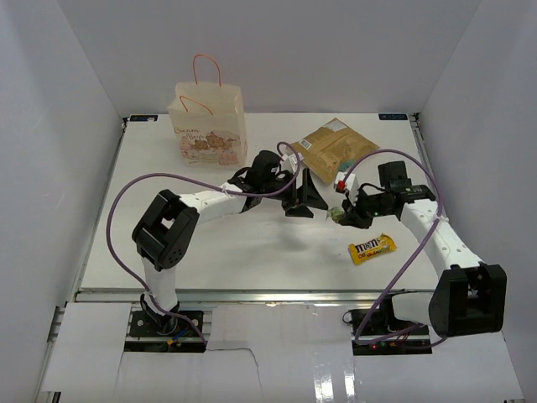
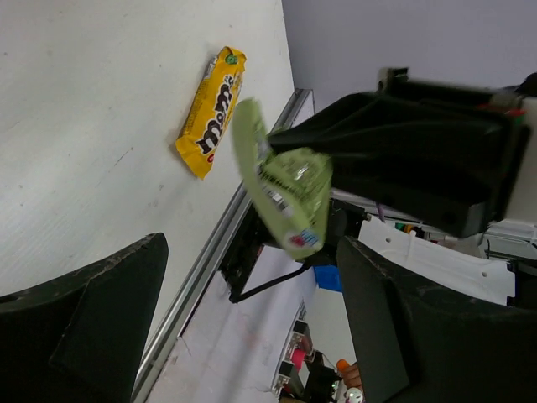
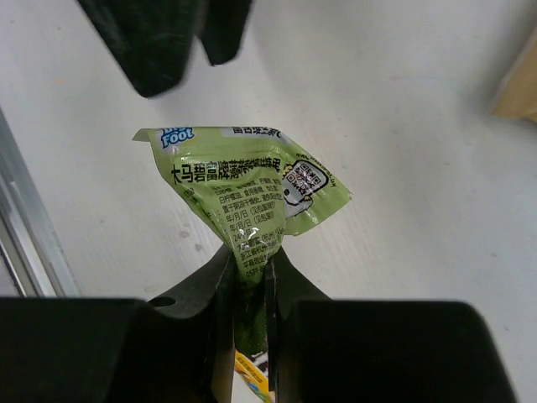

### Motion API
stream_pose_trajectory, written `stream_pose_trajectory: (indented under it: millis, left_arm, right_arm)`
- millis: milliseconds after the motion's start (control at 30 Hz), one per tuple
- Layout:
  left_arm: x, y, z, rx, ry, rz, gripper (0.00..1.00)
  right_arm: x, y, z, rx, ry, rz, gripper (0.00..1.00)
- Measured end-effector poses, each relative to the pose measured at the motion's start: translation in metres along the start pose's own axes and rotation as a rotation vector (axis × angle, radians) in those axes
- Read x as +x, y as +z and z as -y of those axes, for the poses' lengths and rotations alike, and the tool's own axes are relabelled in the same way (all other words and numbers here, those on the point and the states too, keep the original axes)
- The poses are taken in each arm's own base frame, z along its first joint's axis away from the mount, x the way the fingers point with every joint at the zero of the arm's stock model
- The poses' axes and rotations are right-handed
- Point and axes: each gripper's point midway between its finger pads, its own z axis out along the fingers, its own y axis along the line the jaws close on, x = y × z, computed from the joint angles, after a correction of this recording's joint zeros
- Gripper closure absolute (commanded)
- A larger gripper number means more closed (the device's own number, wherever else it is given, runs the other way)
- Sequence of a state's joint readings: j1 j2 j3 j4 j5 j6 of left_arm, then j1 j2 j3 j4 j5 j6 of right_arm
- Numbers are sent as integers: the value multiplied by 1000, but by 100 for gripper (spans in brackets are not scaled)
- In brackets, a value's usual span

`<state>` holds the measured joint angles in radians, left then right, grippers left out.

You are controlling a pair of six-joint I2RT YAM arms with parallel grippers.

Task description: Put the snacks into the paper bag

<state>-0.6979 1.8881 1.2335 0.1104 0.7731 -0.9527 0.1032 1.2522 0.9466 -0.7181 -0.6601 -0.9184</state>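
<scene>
My right gripper (image 1: pixel 340 215) (image 3: pixel 250 264) is shut on the tail of a small green packet (image 3: pixel 247 189) and holds it above the table. My left gripper (image 1: pixel 304 198) (image 2: pixel 252 250) is open and empty just left of it, with the green packet (image 2: pixel 285 180) hanging in front of its fingers. The yellow M&M's packet (image 1: pixel 372 248) (image 2: pixel 211 109) lies on the table near the right arm. The large tan pouch (image 1: pixel 334 148) lies at the back right. The cream paper bag (image 1: pixel 210 122) stands upright at the back left. The brown bar and the pink and orange packets are not in view.
White walls enclose the table (image 1: pixel 218 243) on the left, back and right. A metal rail (image 1: pixel 252 294) runs along the front edge. Purple cables (image 1: pixel 126 193) loop over both arms.
</scene>
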Motion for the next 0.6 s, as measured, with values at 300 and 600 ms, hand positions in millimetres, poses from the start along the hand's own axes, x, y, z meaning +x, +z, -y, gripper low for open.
stream_pose_trajectory:
  millis: [300, 600]
  left_arm:
    - [-5, 5, 15, 37, -29, 4, 9]
    - [-5, 11, 5, 28, -131, -7, 36]
  right_arm:
    - [-5, 21, 1, 55, -71, -59, 92]
    - [-34, 38, 10, 181, -124, -61, 92]
